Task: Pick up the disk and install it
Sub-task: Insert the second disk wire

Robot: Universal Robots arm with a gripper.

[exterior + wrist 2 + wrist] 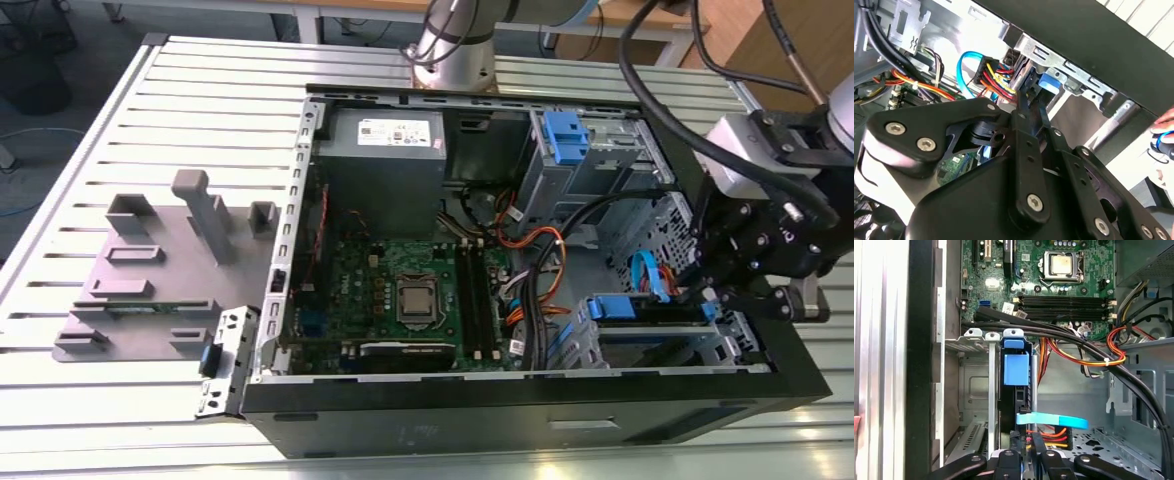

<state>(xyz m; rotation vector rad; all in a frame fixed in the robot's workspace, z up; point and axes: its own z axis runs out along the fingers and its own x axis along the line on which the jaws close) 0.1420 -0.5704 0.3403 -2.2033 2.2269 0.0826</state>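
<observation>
Open PC case (534, 405) lies on its side on the slatted bench (200, 110), motherboard (400, 290) facing up, grey PSU box (384, 150) at the far end, drive cages along the exterior view's right

Arm comes in from the exterior view's right; claw (731, 300) is down inside the case at the near-right drive cage (667, 345)

The disk (1015, 385) stands on edge in that cage, blue bracket outermost, its long axis running into the bay, straight ahead of the claw and in line with it. Judging by that, it's already mostly seated in the slot, not lying loose on the bench

First wrist view looks straight down the slot: disk edge-on with its blue tab (1016, 367), cage rails either side, light-blue SATA cable (1054, 420) crossing just beside the disk's claw-side end, red/yellow power leads under it, motherboard beyond

Second wrist view looks across the linkage: claw (1029, 107) fingers drawn close together, tips right at the blue bracket (1049, 82), by the power plug (991, 70). Looks nearly closed at the disk's end, not gripping it, though contact itself is hidden behind the fingers

Exterior view gives what the wrist views don't: where the bay sits in the case, a second blue-tabbed cage (567, 135) at the far right corner, and a grey fixture plate (147, 280) on the bench beside the case
</observation>
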